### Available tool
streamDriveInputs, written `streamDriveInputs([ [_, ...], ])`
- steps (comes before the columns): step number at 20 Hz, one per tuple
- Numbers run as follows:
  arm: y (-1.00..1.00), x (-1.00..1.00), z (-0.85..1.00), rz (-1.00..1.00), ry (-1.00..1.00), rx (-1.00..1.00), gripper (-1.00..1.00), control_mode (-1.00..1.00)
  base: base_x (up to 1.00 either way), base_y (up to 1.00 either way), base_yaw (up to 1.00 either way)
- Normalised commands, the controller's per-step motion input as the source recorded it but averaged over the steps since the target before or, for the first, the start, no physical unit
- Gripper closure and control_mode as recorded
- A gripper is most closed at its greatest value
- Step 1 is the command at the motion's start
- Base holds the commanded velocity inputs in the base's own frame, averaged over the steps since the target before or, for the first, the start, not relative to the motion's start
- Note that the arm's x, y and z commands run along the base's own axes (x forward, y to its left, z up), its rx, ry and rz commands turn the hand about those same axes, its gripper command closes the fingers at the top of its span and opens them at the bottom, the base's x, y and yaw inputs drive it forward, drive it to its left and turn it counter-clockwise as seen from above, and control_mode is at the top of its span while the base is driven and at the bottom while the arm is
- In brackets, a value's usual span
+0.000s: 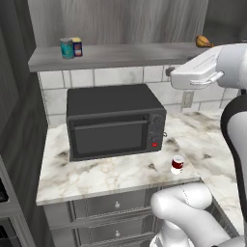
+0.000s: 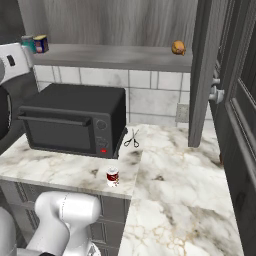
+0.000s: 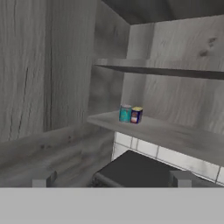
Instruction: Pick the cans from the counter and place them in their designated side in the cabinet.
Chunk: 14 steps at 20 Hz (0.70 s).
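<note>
Fingers [image 3: 45, 179] spread wide and empty, aimed at the cabinet shelf [image 3: 166, 133], while the red can [image 1: 177, 165] waits near the bench [image 1: 106, 176] front edge.

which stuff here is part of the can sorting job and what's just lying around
Belongs to the job:
- small red can with white bands, on the white marble counter
- small can with yellow top and dark blue body, on the long grey cabinet shelf
- open gripper
- teal can

Just lying about:
- black microwave
- brown-orange lumpy food item
- scissors
</note>
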Motion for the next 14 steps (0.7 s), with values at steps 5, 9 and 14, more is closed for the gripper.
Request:
streamDriveInputs([
  [5,-0.1,-0.16,0.0,-0.12,0.0,-0.04,-1.0,-1.0,0.0,0.0,0.0],
  [9,-0.12,-0.14,0.0,-0.14,0.0,-0.03,-1.0,-1.0,0.0,0.0,0.0],
  [14,-0.13,-0.12,0.0,-0.13,0.0,-0.02,-1.0,-1.0,0.0,0.0,0.0],
])
